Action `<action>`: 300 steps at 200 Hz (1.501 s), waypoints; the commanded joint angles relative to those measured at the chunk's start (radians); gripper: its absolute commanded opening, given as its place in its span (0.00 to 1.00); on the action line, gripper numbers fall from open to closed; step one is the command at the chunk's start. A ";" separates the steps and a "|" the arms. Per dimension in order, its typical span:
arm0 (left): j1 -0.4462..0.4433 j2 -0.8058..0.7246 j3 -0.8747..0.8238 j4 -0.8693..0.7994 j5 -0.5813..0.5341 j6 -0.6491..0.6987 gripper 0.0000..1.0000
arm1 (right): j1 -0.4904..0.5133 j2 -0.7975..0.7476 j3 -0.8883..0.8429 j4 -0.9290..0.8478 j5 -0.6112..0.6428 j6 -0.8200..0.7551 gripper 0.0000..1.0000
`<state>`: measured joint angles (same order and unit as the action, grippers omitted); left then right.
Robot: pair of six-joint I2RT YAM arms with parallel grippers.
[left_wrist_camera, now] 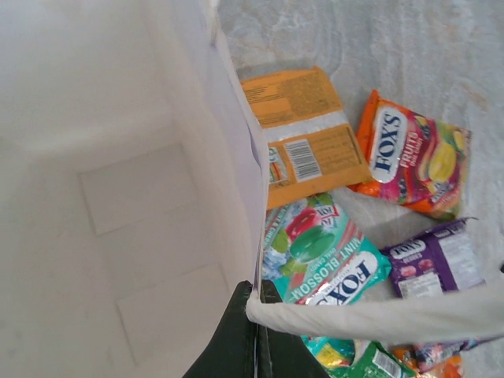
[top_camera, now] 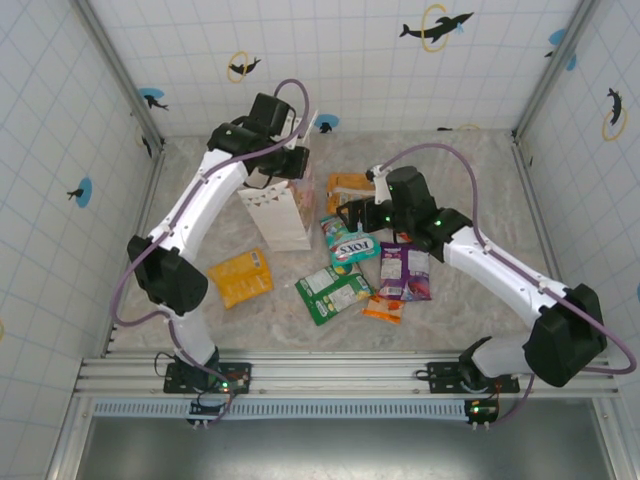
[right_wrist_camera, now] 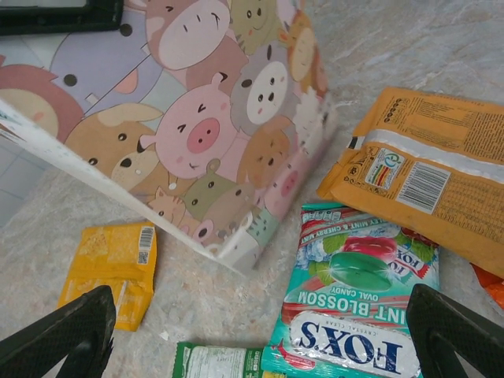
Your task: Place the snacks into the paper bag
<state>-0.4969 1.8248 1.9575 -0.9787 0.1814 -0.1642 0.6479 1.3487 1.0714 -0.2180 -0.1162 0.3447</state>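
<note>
Nearest you, yellow packet [top_camera: 240,277] lies alone at left, bare table [top_camera: 200,320] all round; green packet [top_camera: 333,292] sits just beside teal FOX'S packet [top_camera: 348,243]. Your right gripper [right_wrist_camera: 260,332] hangs over the latter, jaws spread. Farther, your left gripper [left_wrist_camera: 256,339] pinches the paper bag [top_camera: 280,215] at its top rim.

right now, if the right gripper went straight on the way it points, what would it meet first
Probably the paper bag, standing ahead of the open jaws of the right gripper. The teal FOX'S packet lies below that line, though depth is unclear.
</note>
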 commanded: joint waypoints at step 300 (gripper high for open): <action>0.001 -0.537 -0.605 0.268 0.365 0.085 0.75 | -0.084 -0.062 -0.344 -0.051 -0.335 0.126 0.58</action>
<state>-0.4965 1.3315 1.3994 -0.7292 0.4919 -0.1120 0.5941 1.2438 0.7593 -0.2607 -0.3305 0.4927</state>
